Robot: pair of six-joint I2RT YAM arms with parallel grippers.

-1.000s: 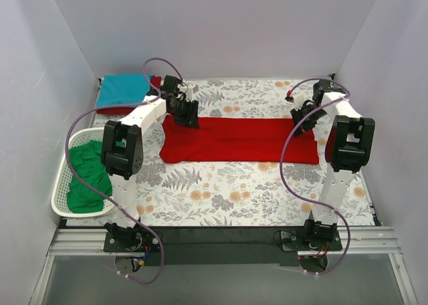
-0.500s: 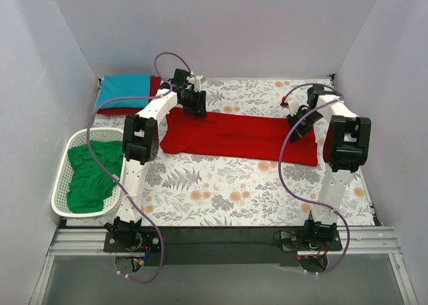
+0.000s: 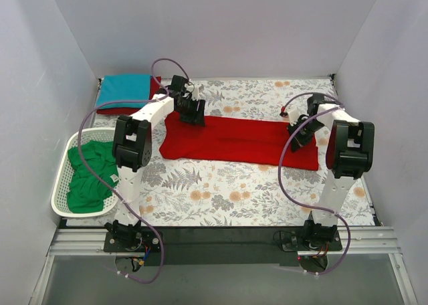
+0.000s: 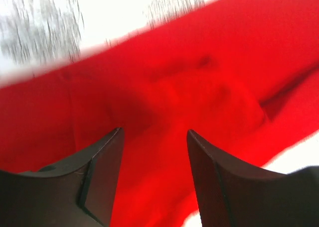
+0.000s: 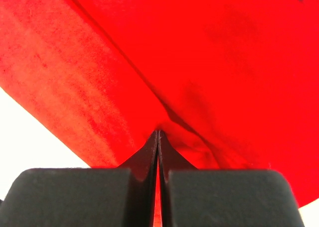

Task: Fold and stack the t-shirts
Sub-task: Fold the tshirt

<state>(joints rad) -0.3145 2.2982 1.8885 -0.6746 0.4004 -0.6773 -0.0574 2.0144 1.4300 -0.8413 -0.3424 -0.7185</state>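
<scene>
Right wrist: right fingers point(image 5: 147, 155) pinch the red t-shirt point(image 5: 214, 62), probably to tension it; left wrist: left fingers point(image 4: 102, 162) gape open over it.

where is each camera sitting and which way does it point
Top external: fixed above and behind the arms, looking down on the table; both arms show whole, with their bases at the bottom.
Left wrist: on the left arm, facing down onto the red t-shirt; the left fingers show, spread apart.
Right wrist: on the right arm, very close to the same shirt; the right fingers show, closed on a fold.
All three views share the red t-shirt.
</scene>
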